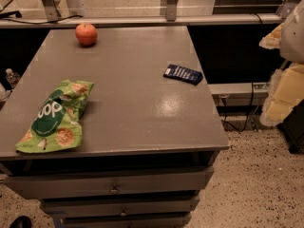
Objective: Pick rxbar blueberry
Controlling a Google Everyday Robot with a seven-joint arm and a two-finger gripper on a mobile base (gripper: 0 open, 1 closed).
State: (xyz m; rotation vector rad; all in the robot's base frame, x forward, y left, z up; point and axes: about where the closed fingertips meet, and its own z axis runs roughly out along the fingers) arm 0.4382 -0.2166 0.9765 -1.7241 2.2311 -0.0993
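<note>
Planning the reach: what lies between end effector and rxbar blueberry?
Nothing: camera view shows bare table, then open space, between rxbar blueberry and end effector at right edge.

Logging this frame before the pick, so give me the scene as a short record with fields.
target: rxbar blueberry, flat on the table, right side
gripper: gripper at the picture's right edge, beyond the table, apart from the bar
others: apple, far left; green chip bag, near left
surface: gray table over drawers
</note>
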